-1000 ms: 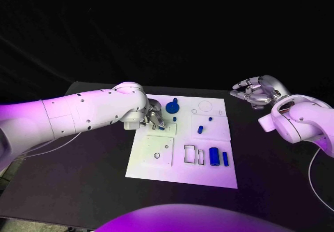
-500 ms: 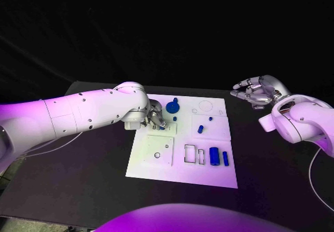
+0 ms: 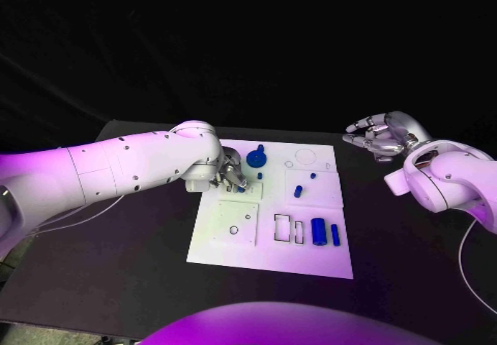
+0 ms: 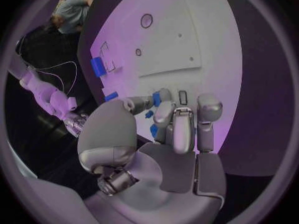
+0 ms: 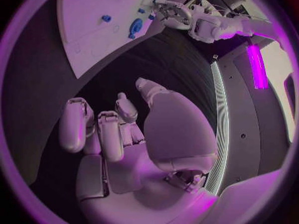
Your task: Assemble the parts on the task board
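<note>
Board [image 3: 271,248] lies white at mid-table, long axis running near to far. Left hand [image 3: 229,175] sits low over the board's far-left part, fingers [image 4: 163,107] closed round a small blue part [image 4: 157,99] at their tips, just above a square inset plate. Right hand [image 3: 379,136] hangs off the board to the far right, well apart from it, fingers curled in and holding nothing. Other parts rest on the board: a blue disc [image 3: 256,159] at the far edge beside the left hand, a short peg [image 3: 298,192] near the centre, and a block [image 3: 319,233] with a thin bar [image 3: 335,235] just right of the empty near-right slots. Judged risk: the pinched part is small and largely hidden by the fingertips, so a slight tilt or offset at seating could jam it or let it slip free; the low hand could also nudge the neighbouring disc.
</note>
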Motion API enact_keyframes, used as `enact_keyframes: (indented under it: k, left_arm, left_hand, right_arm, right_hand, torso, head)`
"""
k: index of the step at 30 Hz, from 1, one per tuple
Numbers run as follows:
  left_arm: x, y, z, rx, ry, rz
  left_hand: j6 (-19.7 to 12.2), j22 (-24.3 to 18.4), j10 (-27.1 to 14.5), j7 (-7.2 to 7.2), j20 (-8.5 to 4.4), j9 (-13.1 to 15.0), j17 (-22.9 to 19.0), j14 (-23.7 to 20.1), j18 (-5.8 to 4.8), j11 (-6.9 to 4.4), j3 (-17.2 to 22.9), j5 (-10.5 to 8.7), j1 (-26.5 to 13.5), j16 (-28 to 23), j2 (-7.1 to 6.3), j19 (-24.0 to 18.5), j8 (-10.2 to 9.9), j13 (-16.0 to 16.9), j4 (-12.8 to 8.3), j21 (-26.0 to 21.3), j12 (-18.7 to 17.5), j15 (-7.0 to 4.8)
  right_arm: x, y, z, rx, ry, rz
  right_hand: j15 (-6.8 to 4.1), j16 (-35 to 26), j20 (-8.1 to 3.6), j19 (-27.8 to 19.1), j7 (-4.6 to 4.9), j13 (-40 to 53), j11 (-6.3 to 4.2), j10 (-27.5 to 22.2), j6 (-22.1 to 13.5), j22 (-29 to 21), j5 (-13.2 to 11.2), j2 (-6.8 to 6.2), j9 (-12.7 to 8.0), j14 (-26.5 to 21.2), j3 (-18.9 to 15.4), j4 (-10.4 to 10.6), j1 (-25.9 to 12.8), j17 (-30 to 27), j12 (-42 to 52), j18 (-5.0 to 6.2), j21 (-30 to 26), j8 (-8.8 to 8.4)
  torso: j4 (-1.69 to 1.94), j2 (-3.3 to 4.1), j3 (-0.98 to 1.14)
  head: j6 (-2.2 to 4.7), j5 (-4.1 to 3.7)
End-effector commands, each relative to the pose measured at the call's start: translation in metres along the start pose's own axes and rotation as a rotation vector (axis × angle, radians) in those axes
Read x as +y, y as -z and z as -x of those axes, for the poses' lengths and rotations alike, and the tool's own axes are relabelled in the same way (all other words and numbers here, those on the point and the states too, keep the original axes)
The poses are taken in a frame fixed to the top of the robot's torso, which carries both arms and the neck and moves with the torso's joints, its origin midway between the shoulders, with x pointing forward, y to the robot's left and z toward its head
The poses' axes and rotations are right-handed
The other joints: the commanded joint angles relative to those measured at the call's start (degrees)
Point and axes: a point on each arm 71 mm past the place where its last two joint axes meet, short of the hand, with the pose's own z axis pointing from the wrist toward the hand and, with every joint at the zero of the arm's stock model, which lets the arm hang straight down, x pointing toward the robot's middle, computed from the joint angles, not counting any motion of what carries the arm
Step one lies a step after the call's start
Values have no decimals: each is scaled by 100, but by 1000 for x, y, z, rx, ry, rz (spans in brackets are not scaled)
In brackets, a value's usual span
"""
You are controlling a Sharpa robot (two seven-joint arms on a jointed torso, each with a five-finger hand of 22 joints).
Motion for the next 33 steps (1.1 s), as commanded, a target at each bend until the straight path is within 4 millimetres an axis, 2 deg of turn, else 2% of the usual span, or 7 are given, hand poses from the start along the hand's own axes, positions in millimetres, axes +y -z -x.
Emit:
enact_keyframes:
  k: [1, 11, 15, 24, 31, 33]
  left_arm:
    - [-2, -2, -4, 25, -2, -5]
    - [-1, -2, -5, 41, -7, 4]
    - [0, -2, -5, 42, -7, 6]
    - [1, -1, -4, 37, -3, 8]
    - [2, 1, -1, 14, 4, 1]
    - [2, 2, -1, 10, 5, 1]
  left_hand:
    - [79, 1, 29, -86, 2, -17, 555, 380, -57, 4, 899, -40, -77, 27, 67, 27, -13, 16, -865, 21, 38, -41]
    - [127, -7, 25, -118, -6, -105, 553, 379, -61, -13, 71, -94, -509, 26, -143, 43, -3, 42, -424, -16, 58, -53]
    - [144, -9, 24, -119, -10, -139, 552, 379, -61, -14, -188, -92, -565, 26, -164, 50, -9, 51, -268, -25, 64, -55]
    - [155, -11, 24, -120, -12, -170, 551, 378, -61, -14, -431, -95, -594, 26, -222, 55, -13, 60, -123, -32, 70, -56]
    - [189, -7, 23, -122, -16, -225, 553, 378, -63, -15, -1056, -102, -629, 28, -302, 70, -11, 64, 254, -43, 73, -58]
    - [189, -3, 25, -124, -17, -231, 555, 378, -63, -17, -1134, -103, -621, 28, -307, 74, -11, 69, 291, -43, 76, -60]
  right_arm:
    - [0, 0, 0, 2, 5, 8]
    - [0, 0, 0, 1, 5, 8]
    - [0, 0, 0, 0, 5, 8]
    - [0, 0, 0, -1, 5, 8]
    - [0, 0, 0, -1, 5, 9]
    - [0, 0, 0, -1, 5, 8]
  right_hand:
    - [-41, -34, -8, -40, 0, -5, 4, -39, -27, 226, 40, -28, 9, 331, -12, 32, 12, 505, -13, 47, -19, 30]
    - [-41, -38, -9, -44, 0, -7, 4, -40, -29, 221, 40, -30, 10, 330, -13, 34, 13, 498, -14, 49, -27, 35]
    - [-41, -38, -9, -44, 0, -7, 4, -40, -29, 221, 40, -30, 10, 330, -13, 34, 13, 498, -14, 49, -27, 35]
    - [-42, -44, -9, -51, 0, -21, 4, -52, -35, 211, 38, -34, 11, 327, -16, 38, 10, 485, -23, 52, -41, 40]
    - [-42, -57, -10, -67, 0, -26, 4, -56, -38, 191, 37, -36, 11, 319, -18, 41, 9, 457, -26, 59, -68, 42]
    - [-42, -57, -10, -67, 0, -26, 4, -56, -38, 191, 37, -36, 11, 319, -18, 41, 9, 457, -26, 59, -68, 42]
  torso:
    - [2, -6, 1]
    - [7, -9, -4]
    - [7, -7, -4]
    - [5, -6, -6]
    - [1, -9, -4]
    - [-1, -9, -3]
  head:
    - [-9, -11]
    - [-5, -18]
    - [-2, -21]
    - [4, -22]
    - [21, -28]
    - [19, -26]
